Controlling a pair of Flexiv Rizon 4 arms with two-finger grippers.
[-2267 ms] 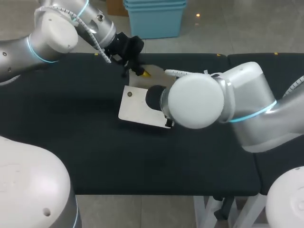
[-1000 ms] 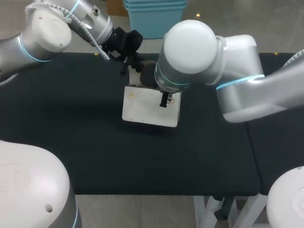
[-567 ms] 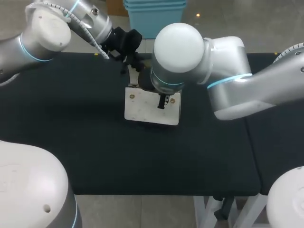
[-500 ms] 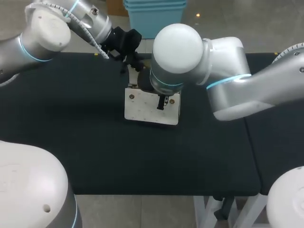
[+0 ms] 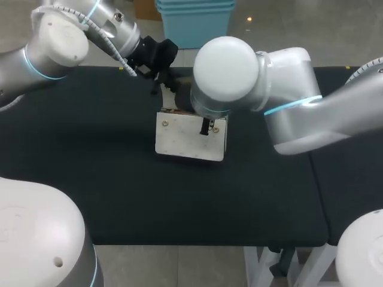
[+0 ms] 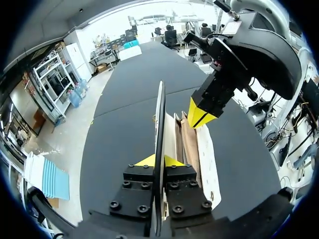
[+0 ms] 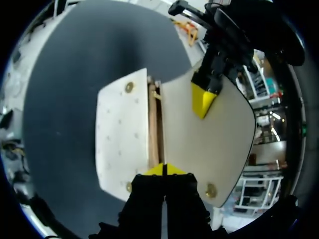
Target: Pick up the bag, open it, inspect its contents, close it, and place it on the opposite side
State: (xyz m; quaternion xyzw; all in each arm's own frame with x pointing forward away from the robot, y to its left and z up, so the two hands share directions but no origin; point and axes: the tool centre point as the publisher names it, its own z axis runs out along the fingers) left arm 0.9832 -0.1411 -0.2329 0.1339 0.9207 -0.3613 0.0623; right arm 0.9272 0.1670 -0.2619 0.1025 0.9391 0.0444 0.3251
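A flat white bag (image 5: 185,139) with brass snaps lies near the middle of the black table (image 5: 90,179). My left gripper (image 5: 170,91) comes in from the far left and is shut on the edge of the bag's raised flap (image 6: 160,114); its own tips (image 6: 158,160) pinch that thin panel. My right gripper (image 5: 206,127) reaches over the bag from above. In the right wrist view its tips (image 7: 163,170) are shut on the bag's lip beside the slit mouth (image 7: 154,124), where brown lining shows. What is inside is hidden.
The black table (image 7: 65,74) spreads bare to the left, right and front of the bag. My right arm's big white wrist (image 5: 230,69) hangs over the bag's far edge and hides part of it from above.
My right arm's wrist swung slightly left, then back to the right. The bag tilted a little but stayed in place. Both grippers kept their hold.
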